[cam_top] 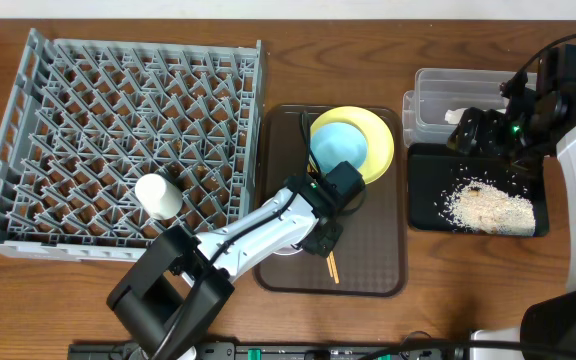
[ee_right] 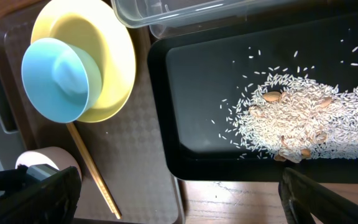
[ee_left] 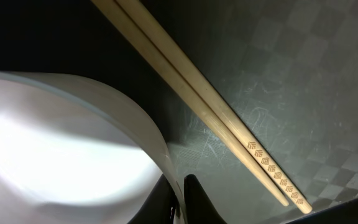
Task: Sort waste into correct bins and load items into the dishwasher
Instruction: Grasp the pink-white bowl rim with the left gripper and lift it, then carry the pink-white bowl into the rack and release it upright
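My left gripper is down on the brown tray, shut on the rim of the white bowl, one finger inside and one outside. Two wooden chopsticks lie side by side next to the bowl. The light blue bowl sits in the yellow plate at the tray's far end. The small white cup stands in the grey dish rack. My right gripper is open and empty above the black tray, which holds rice scraps.
The clear tub sits behind the black tray, with a white crumpled napkin in it. The dish rack's wall borders the brown tray's left side. Bare wood table lies in front of the black tray.
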Available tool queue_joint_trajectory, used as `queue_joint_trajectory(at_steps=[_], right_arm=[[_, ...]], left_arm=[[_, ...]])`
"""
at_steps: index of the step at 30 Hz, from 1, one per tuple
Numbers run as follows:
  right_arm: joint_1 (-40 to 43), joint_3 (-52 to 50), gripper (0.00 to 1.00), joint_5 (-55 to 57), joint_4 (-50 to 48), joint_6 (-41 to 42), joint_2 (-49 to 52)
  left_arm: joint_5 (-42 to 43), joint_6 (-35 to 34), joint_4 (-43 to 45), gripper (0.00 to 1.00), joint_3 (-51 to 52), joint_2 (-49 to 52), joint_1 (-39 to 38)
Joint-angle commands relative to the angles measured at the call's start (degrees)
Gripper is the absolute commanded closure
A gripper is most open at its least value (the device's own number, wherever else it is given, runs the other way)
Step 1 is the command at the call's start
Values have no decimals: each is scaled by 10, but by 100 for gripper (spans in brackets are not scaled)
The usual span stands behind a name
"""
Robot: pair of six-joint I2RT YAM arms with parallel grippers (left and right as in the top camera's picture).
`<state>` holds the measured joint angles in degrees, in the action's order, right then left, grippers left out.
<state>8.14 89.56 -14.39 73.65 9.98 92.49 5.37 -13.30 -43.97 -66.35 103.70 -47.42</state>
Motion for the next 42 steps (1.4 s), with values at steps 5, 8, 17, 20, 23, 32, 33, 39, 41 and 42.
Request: queue_joint_trajectory(at_steps=[5,8,17,20,23,32,33,39,41,42], right_arm=[[5,6,1,-5,1,-9,-14],[5,6,1,-4,0,-9,-14],[5,6,1,-5,0,-11,-14],[5,6,1,-5,0,-13,-14],[5,6,1,-5,0,-13,-14],[5,6,1,-4,0,-13,-14],[5,6,1,-5,0,-13,-14],[5,6,1,-4,0,-13,-14],[5,6,1,-4,0,-15,-14],[5,6,1,-4,0,-15,-14]], left_arm=[[0,1,-25,93,-49,-50,-1],[-1,1,-33,93,-67,-89,0],[6,10,-33,92,-103,-204,44],[42,31,-32,92,-122,-227,80],[107,54,-22,93,-136,-242,126],[342,80,40,93,-136,-236,299],[365,80,49,93,-136,-234,320],[525,79,101,93,-136,-196,435],[571,79,111,93,-136,-174,469],[588,79,115,93,-136,-164,481]])
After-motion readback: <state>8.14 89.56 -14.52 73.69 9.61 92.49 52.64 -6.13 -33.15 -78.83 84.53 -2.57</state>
